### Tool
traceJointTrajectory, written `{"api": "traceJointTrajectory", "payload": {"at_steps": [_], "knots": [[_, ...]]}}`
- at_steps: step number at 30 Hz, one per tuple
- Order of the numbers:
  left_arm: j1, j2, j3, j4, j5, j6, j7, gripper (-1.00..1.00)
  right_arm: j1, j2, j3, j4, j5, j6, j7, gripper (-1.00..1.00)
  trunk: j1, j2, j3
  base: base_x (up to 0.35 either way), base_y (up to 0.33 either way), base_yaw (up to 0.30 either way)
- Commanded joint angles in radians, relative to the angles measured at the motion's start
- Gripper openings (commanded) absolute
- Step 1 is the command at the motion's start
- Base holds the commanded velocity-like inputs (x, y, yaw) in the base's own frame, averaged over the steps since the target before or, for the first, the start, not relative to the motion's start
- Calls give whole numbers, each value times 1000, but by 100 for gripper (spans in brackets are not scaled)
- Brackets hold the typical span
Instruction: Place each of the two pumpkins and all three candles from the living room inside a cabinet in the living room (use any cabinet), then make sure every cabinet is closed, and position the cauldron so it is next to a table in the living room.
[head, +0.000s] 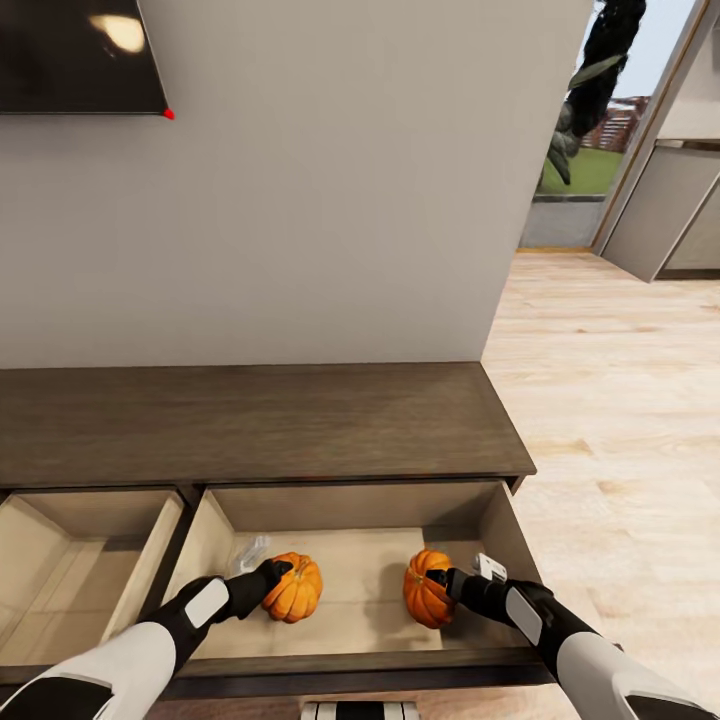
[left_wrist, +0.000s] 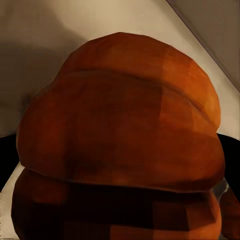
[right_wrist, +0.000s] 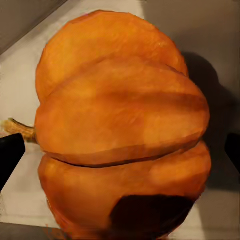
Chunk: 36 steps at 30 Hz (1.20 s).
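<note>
We look down on the long, low dark-brown wooden cabinet (head: 260, 420) standing against a pale grey wall (head: 330, 200), with two of its drawers pulled open toward us; both show pale beige interiors. The left-hand open drawer (head: 70, 560) appears bare as far as we can see into it. The wider right-hand open drawer (head: 350, 640) holds two ribbed orange pumpkins. Our left gripper (head: 276, 572) is at the left pumpkin (head: 295, 588), black fingers against its near-left side; in the left wrist view that pumpkin (left_wrist: 120, 130) sits right up against the camera, with dark finger shapes at both edges, so we judge the claw clamped on it. Our right gripper (head: 436, 580) meets the right pumpkin (head: 427, 588) from its right side; in the right wrist view the pumpkin (right_wrist: 122, 125) lies on its side with its tan stem (right_wrist: 17, 128) pointing sideways, a black fingertip (right_wrist: 10, 155) showing on either flank, so this claw reads as open around the fruit. The two pumpkins are apart, one toward each end of the drawer. A small clear, glassy object (head: 250, 552) lies just behind the left pumpkin near the drawer's left wall; we cannot tell what it is. A dark wall-mounted screen (head: 80, 55) hangs upper left; light wooden flooring (head: 610, 400) runs to the right.
</note>
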Motion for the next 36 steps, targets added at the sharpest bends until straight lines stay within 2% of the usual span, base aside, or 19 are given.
{"api": "traceJointTrajectory", "payload": {"at_steps": [1, 7, 10, 12, 17, 19, 23, 25, 26, 28, 31, 36], "knots": [[0, 0, 2, 1, 2, 0, 0, -100, 0, -1, 0, 0, 0, 0, 1, 100, 0, 0, 0, 0, 0, 0], [0, 0, 2, 1, 5, 1, -2, -100, -2, -7, -1, -12, 6, 0, 0, 100, 0, 0, 0, 0, 0, 0], [0, 0, 2, 1, 5, 1, -2, -100, -4, -8, -1, -28, 6, 0, -42, 100, 0, 0, 0, 0, 0, 0], [0, 0, 2, 0, 5, 1, -2, -100, -4, -7, -2, -79, 6, 0, -77, 100, 0, 0, 0, 0, 0, 0], [0, 0, 2, 0, 3, 1, -2, -100, -5, -6, -2, -186, 4, 2, -93, 100, 0, 0, 0, 0, 0, 0], [0, 0, 2, 0, 2, 1, -2, -100, -5, -5, -1, -235, 3, 40, -92, 100, 0, 0, 0, 0, 0, 0], [0, -1, 1, 0, 2, 1, -2, -100, 4, -1, 1, -273, 1, 92, -86, 100, 0, 0, 0, 0, 0, 0], [0, -1, 1, 0, 2, 1, -2, -100, 7, 1, 24, -271, 0, 96, -80, 100, 0, 0, 0, 0, 0, 0], [0, -3, 1, 2, 1, 1, -1, -100, 8, 1, 51, -270, -2, 97, -65, 100, 0, 0, 0, 0, 0, 0], [0, -6, 0, 4, 1, 1, 5, -100, 9, 2, 69, -269, -4, 98, -27, 100, 0, 0, 0, 0, 0, 0], [0, -7, -1, 6, 1, 1, 29, -100, 9, 3, 77, -268, -5, 99, 37, 100, 0, 0, 0, 0, 0, 0], [0, -9, -1, 19, 0, -3, 35, -100, 11, 3, 80, -268, -5, 100, 53, 100, 0, 0, 0, 0, 0, 0]]}}
